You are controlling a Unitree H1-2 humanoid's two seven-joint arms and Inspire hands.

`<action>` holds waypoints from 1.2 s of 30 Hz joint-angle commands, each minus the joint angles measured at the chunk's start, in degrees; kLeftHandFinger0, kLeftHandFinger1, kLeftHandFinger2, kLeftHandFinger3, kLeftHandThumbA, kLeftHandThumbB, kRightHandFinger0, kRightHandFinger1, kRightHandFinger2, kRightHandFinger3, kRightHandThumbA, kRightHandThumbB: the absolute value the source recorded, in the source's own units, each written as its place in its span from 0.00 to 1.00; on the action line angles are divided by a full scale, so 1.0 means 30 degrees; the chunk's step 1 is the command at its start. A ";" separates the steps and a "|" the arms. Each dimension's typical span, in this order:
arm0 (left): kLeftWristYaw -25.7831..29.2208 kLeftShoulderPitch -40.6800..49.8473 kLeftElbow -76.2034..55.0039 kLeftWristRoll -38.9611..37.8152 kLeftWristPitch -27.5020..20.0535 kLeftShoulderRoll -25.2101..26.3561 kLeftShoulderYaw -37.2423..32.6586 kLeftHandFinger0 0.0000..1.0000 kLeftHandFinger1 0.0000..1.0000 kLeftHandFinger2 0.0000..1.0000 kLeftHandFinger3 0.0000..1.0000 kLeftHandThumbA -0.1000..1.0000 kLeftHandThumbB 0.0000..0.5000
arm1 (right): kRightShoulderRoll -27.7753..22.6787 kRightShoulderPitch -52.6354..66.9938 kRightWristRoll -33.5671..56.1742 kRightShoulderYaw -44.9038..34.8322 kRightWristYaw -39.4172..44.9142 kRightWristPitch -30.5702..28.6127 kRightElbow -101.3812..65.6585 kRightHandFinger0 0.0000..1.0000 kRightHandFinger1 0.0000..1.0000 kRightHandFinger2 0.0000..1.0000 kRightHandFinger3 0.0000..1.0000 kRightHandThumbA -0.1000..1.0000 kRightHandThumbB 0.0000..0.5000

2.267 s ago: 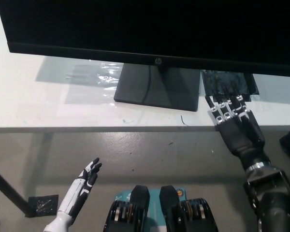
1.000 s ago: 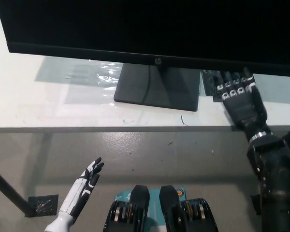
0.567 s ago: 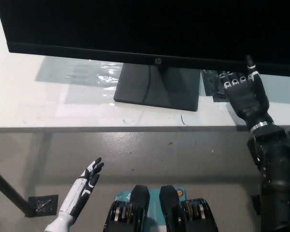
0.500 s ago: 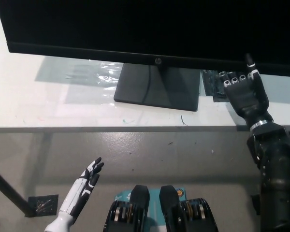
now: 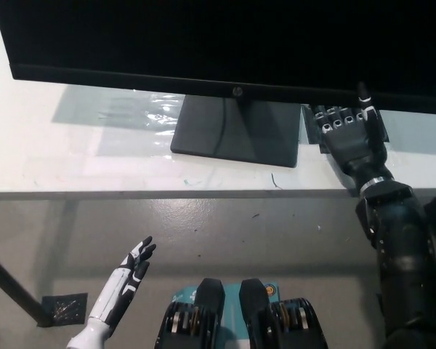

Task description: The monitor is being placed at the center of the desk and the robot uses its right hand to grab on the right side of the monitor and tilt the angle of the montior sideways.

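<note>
The black right hand (image 5: pixel 349 138) sat under the monitor (image 5: pixel 225 43)'s lower edge, right of its stand (image 5: pixel 236 131), fingers apart, gripping nothing, apparently lining up for a hold. The white left hand (image 5: pixel 127 280) rested well below the monitor, fingers spread.

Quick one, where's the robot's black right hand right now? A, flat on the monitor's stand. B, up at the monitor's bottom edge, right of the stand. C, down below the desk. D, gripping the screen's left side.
B: the right hand reaches the monitor's bottom edge, right of the stand.
</note>
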 commanded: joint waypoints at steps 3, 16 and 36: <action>-0.0107 -0.0361 -0.0469 -0.0347 -0.0749 0.0234 0.0047 1.00 1.00 1.00 1.00 1.00 0.63 | -0.0498 -0.2146 -0.1002 -0.0292 0.1212 -0.1773 0.2401 1.00 1.00 1.00 1.00 1.00 0.66; -0.0041 -0.0338 -0.0415 -0.0376 -0.0749 0.0239 0.0120 1.00 1.00 1.00 1.00 1.00 0.63 | -0.1668 -0.4386 -0.2074 -0.0989 0.2803 -0.4058 0.8358 1.00 1.00 1.00 1.00 1.00 0.70; 0.0148 -0.0265 -0.0428 -0.0214 -0.0749 0.0258 0.0029 1.00 1.00 1.00 1.00 1.00 0.63 | -0.2309 -0.6277 -0.3502 -0.1638 0.0203 -0.5637 1.1101 1.00 1.00 1.00 1.00 1.00 0.71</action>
